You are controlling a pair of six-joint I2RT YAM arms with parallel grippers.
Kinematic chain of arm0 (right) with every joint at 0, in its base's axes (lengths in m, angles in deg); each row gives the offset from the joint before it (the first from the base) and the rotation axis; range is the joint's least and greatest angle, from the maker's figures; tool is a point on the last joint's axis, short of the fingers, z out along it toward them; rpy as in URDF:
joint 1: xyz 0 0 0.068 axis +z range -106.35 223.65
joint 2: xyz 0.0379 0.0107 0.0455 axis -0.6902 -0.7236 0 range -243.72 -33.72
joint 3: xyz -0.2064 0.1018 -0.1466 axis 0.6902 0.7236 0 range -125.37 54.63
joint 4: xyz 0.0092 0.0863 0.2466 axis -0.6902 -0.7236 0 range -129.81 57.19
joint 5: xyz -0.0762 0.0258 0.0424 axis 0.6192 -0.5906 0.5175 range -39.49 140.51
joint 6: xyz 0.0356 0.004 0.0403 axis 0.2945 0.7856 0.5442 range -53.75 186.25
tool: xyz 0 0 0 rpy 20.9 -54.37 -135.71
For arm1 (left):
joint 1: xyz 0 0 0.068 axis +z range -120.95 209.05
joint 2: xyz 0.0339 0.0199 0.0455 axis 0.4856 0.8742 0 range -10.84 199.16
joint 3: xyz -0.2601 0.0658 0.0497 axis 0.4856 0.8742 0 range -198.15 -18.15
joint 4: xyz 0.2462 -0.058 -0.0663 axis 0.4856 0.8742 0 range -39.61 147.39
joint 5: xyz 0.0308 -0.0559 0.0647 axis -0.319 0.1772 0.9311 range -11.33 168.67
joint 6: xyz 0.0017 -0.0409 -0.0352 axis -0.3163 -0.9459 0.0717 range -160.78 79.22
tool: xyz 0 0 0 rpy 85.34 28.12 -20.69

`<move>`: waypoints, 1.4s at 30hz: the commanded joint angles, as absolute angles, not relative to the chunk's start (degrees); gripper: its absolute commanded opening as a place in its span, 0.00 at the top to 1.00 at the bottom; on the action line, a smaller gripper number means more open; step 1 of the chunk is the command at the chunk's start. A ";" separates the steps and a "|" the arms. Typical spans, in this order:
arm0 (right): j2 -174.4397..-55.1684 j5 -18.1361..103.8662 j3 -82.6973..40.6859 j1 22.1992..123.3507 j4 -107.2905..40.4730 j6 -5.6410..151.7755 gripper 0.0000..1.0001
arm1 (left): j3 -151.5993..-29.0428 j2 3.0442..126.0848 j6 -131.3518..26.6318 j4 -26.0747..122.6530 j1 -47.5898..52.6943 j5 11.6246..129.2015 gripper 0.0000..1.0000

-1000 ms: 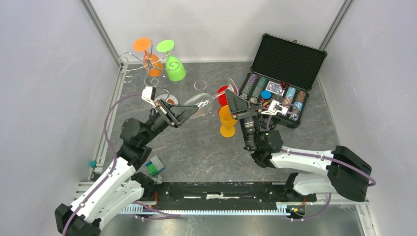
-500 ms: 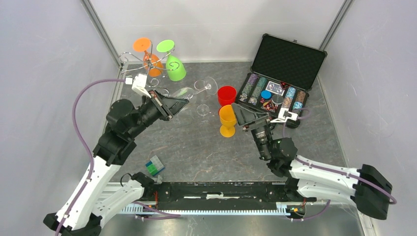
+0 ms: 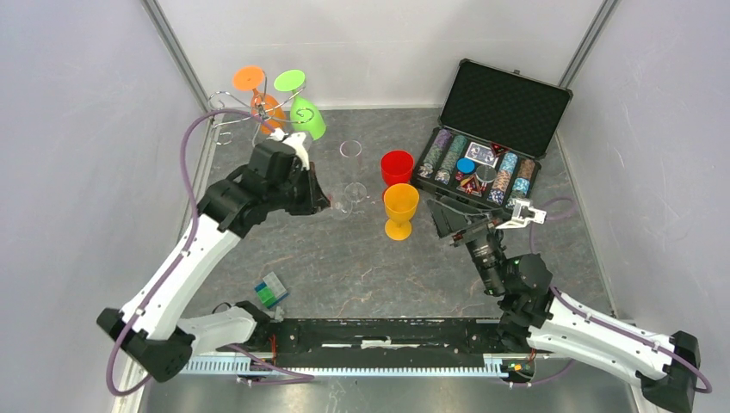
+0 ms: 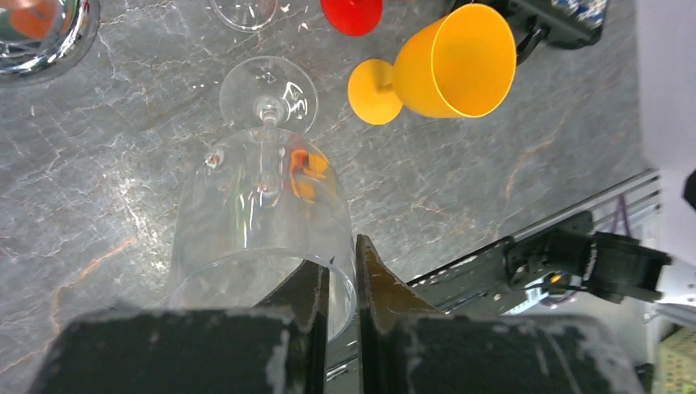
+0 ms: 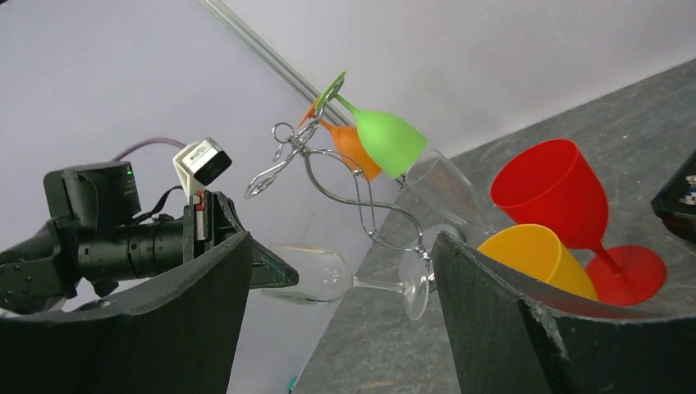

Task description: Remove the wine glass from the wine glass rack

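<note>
Near the rack [image 4: 37, 41], left tool [image 4: 343, 275] pinches the clear wine glass [image 4: 258, 205]; right tool [image 5: 341, 250] spread wide

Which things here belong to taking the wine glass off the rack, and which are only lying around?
Job: wine glass rack; clear wine glass, rim pinched by the left gripper, jaws shut; orange glass and green glass hanging on the rack.
Lying about: standing clear glass; red goblet; yellow goblet; poker chip case; small green box.

Left arm [image 3: 194, 254] forward, left fingers [image 4: 305, 297] nearly together (right arm [image 3: 594, 334] raised, right fingers [image 5: 156, 324] wide apart).
</note>
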State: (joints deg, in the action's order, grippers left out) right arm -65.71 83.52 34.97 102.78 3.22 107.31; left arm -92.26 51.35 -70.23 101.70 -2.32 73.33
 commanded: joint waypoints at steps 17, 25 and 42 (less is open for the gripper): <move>-57.01 85.79 41.17 102.71 -9.21 110.80 0.16 | -122.11 87.23 -59.66 114.82 -13.93 86.76 0.98; -57.54 84.11 41.31 102.70 -8.91 111.34 0.16 | -122.48 91.85 -59.06 115.87 -13.93 83.71 0.98; -54.15 85.26 42.17 102.66 -10.75 111.36 0.16 | -122.98 94.96 -58.62 117.23 -13.93 81.03 0.83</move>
